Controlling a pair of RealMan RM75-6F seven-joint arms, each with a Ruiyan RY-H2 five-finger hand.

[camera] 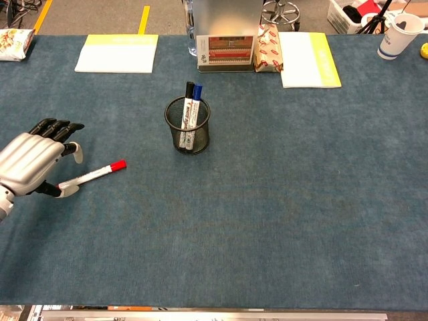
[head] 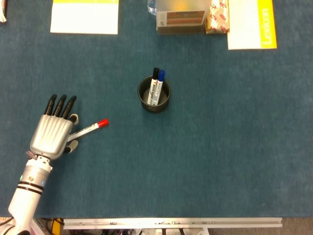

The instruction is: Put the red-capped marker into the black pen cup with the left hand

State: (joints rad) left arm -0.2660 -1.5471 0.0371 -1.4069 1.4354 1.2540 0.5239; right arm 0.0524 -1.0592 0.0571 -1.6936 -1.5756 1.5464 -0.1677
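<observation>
Pretty even, soft overhead light on the blue worktop (head: 220,147), barely any shadows. Both views are sharp, no glare, maybe slight softness toward the far edge in chest view.

Silver ribbed left hand (head: 49,136) with black fingers (head: 61,105), white forearm

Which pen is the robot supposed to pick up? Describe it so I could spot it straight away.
Start at the black pen cup in the middle of the blue table, then look to the left, toward the silver left hand. The red-capped marker lies flat by that hand, its white barrel running under the hand. Its cap is red, while the two markers standing in the cup have black and blue caps.
</observation>
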